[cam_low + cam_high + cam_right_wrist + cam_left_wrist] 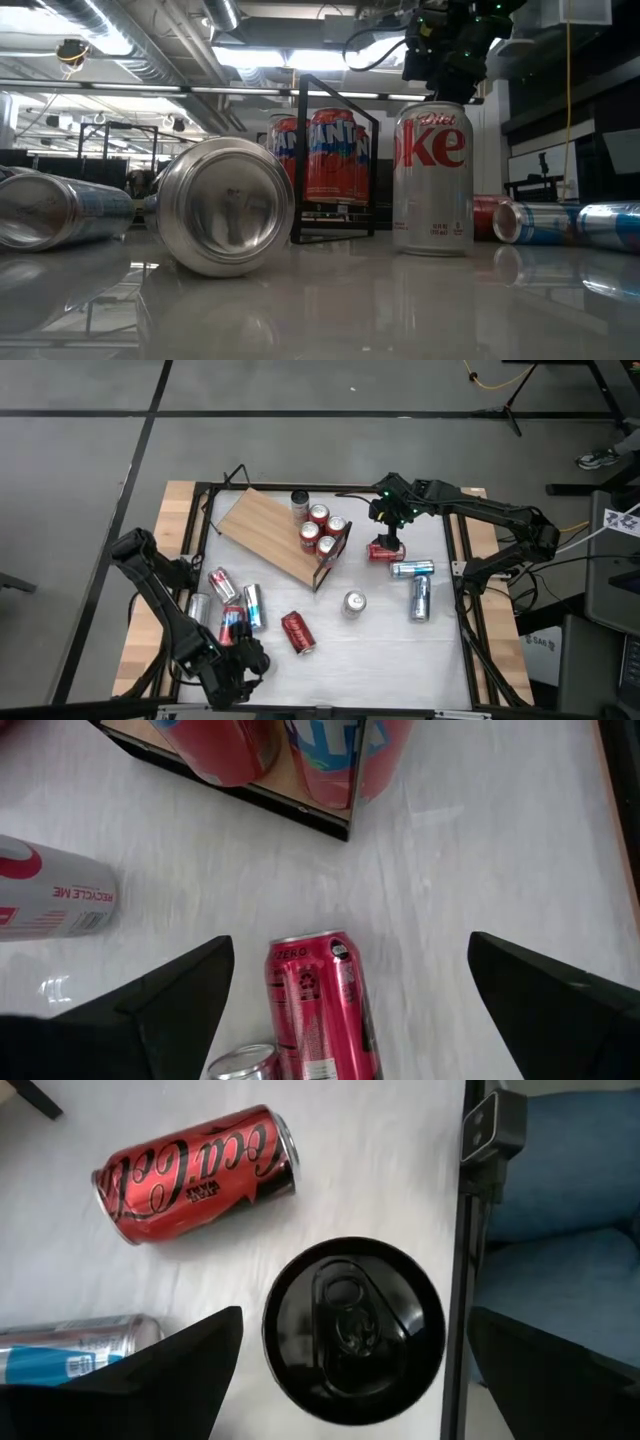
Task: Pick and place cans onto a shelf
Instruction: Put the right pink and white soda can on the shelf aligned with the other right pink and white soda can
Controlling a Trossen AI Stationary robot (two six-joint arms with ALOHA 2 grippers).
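Observation:
The shelf (268, 532), a light-brown board with a black frame at one end, lies at the table's far middle. Several red cans (322, 530) stand on that end. My left gripper (245, 658) hangs open near the table's near left corner. Its fingers stand on either side of an upright black-topped can (354, 1327), apart from it. My right gripper (388, 525) is open above a red can (315, 1005) lying right of the shelf. Its fingers are clear of that can.
A red can (195, 1175) and a blue-and-silver can (70, 1345) lie near the left gripper. An upright silver Diet Coke can (432, 178) stands mid-table. Two blue-and-silver cans (415, 585) lie at the right. The black edge rail (463, 1280) runs beside the black-topped can.

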